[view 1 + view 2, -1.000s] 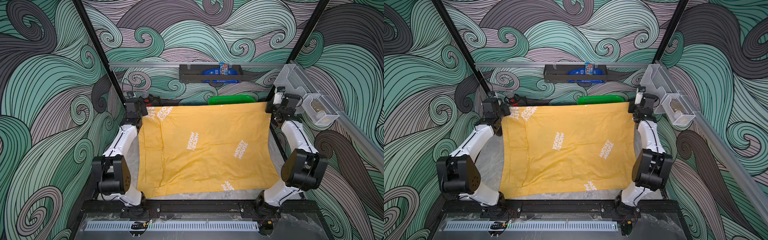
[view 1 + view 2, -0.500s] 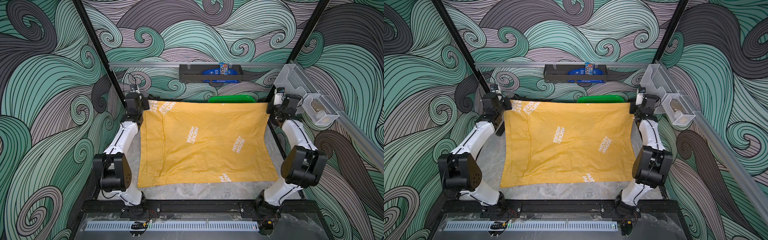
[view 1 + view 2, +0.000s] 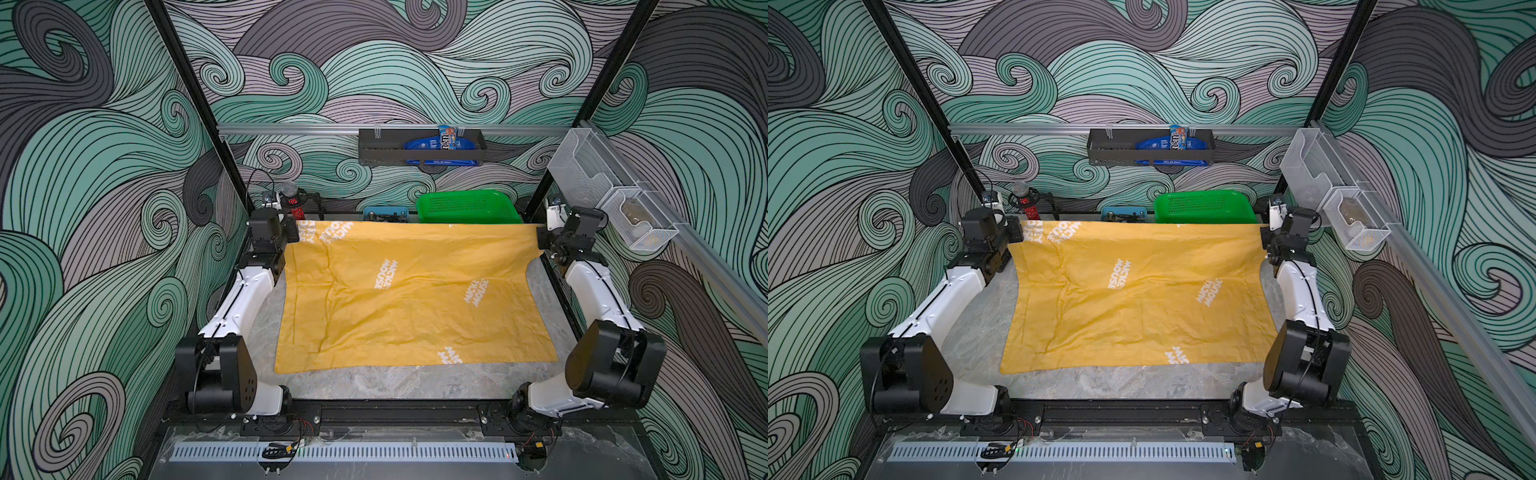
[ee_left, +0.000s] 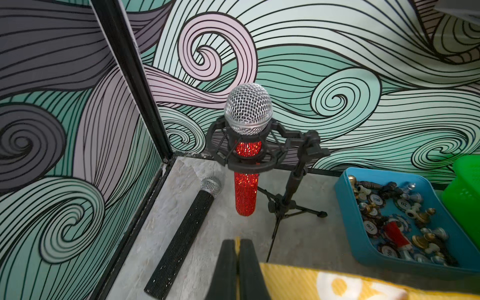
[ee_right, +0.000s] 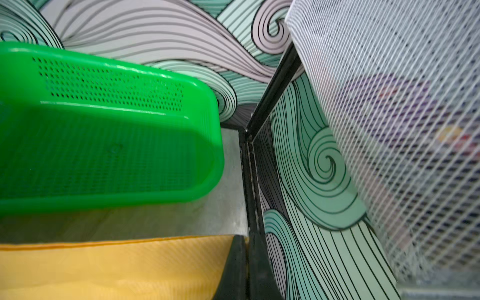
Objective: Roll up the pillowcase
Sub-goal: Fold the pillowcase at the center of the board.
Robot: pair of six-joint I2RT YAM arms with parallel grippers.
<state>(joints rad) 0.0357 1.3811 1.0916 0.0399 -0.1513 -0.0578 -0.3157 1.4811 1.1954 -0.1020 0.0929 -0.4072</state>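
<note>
You are holding the pillowcase (image 3: 411, 299) by its two far corners, one in each gripper.

Your left gripper (image 4: 237, 242) is pinching the far left corner, jaws closed with only a sliver of yellow cloth showing between them. Just beyond it a black microphone (image 4: 185, 233) is lying on the table (image 3: 395, 382) beside a red microphone (image 4: 246, 193) in a stand, with a blue tray (image 4: 348, 207) of small pieces to their right. The cloth's far edge is stretching straight between the two grippers, its near edge is lying on the table, and the white lettering is facing up. A green basket (image 3: 465, 205) is standing just behind the far edge. Your right gripper (image 5: 246, 241) is clamping the far right corner, jaws closed on the cloth.
</note>
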